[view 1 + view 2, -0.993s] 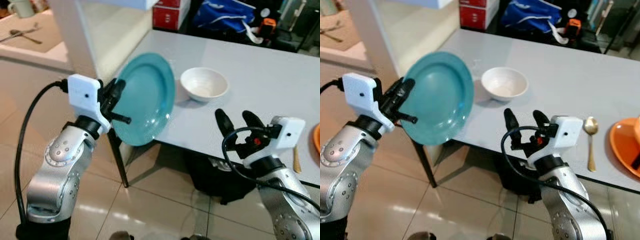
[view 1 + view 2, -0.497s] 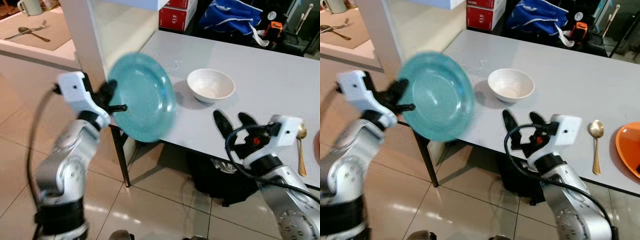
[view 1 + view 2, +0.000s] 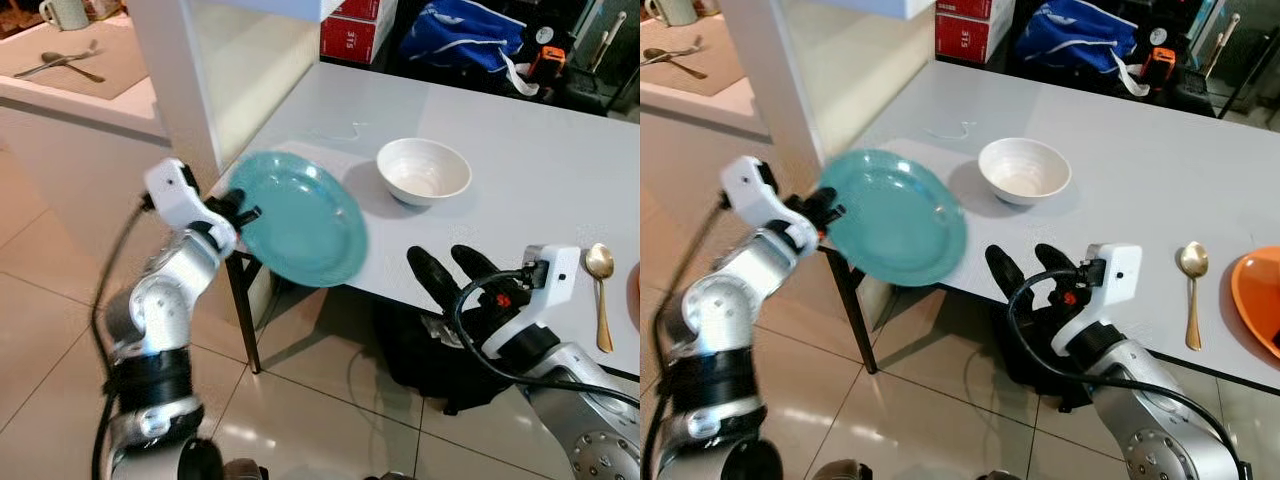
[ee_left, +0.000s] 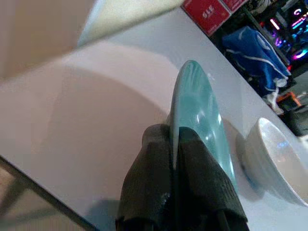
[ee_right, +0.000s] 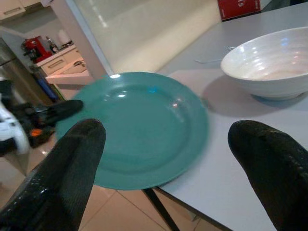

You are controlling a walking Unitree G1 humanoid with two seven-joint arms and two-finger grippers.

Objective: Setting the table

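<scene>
We are viewing a light grey rectangular table (image 3: 540, 170) w/ dark legs. The left gripper (image 3: 236, 212) is clamping the near-left rim of a round teal glazed plate (image 3: 300, 230); in the left wrist view its two black fingers (image 4: 159, 163) are pressing together on the plate edge, one per face, w/ no gap besides the rim itself. The teal plate is sitting over the table's near-left corner, tilted slightly, approx. half of it overhanging the near edge. We cannot tell whether its underside is touching the tabletop.

The right gripper (image 3: 448, 275) is hovering just off the table's near edge, right of the teal plate and apart from it. Its jaws are standing wide open and gripping nothing; in the right wrist view both fingertips (image 5: 72, 159) are framing the plate w/ clear space between them.

A round white ribbed ceramic bowl (image 3: 423, 170) is standing upright on the table, just beyond and to the right of the teal plate, not touching it. A gold metal spoon (image 3: 600, 290) is lying on the table further right, bowl end pointing away from us. An orange round plate (image 3: 1258, 298) is lying at the far right edge of the frame, partly cut off.

At left, a white pillar (image 3: 180, 80) is standing beside the table corner. Beyond the table, a blue fabric bag (image 3: 460, 35) and a red box (image 3: 350, 35) are resting on the floor.
</scene>
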